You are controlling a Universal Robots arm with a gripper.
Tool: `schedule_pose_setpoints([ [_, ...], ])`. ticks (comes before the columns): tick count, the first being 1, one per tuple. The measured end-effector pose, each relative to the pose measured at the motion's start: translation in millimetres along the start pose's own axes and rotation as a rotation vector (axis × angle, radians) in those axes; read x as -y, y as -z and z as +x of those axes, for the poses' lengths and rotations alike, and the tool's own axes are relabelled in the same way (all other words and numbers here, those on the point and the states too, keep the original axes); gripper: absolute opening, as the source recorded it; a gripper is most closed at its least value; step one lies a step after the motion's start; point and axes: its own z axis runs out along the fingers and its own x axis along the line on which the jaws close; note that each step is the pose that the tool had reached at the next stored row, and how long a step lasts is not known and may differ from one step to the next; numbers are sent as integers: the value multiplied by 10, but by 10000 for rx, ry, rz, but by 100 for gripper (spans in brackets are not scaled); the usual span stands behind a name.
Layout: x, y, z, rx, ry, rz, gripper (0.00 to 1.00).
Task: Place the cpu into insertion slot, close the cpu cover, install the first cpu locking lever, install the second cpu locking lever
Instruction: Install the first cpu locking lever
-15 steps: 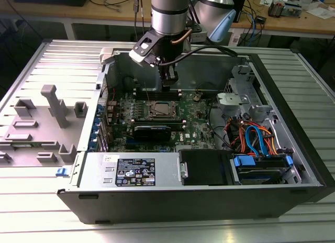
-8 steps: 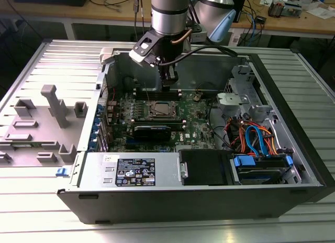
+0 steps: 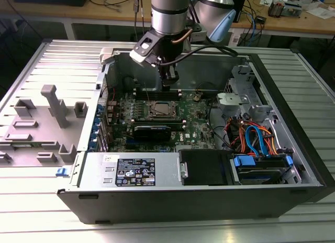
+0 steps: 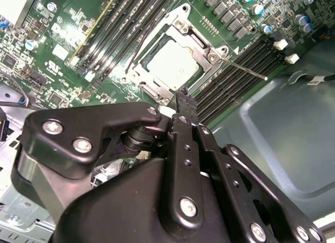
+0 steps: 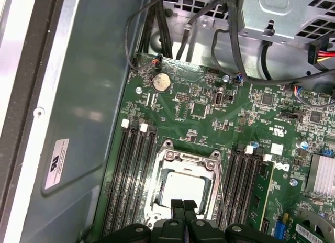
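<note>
The cpu (image 4: 175, 65) lies flat in the insertion slot (image 4: 135, 75) on the green board, its silver top showing through the window of the cpu cover (image 4: 183, 24), which lies down over it. A thin metal locking lever (image 4: 243, 68) sticks out sideways from one corner of the socket over the memory slots. My gripper (image 4: 183, 94) hangs just above the socket's edge, shut with nothing between its fingers. Seen from outside, the gripper (image 3: 169, 86) hovers over the cpu (image 3: 162, 110) inside the open case. The first wrist view has the gripper (image 5: 183, 202) over the cpu (image 5: 183, 186) and cover (image 5: 188, 159).
Long black memory slots (image 5: 133, 175) flank the socket on both sides. A black card (image 3: 152, 130) lies in front of it. The power supply (image 3: 136, 172), cable bundle (image 3: 251, 138) and case walls (image 4: 282, 138) ring the board. A grey fixture plate (image 3: 42, 122) sits at the exterior view's left.
</note>
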Motion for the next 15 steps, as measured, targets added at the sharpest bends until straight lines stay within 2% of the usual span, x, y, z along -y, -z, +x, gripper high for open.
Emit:
schedule_pose_setpoints([
  [15, -3, 0, 10, -11, 807, -9, 11],
])
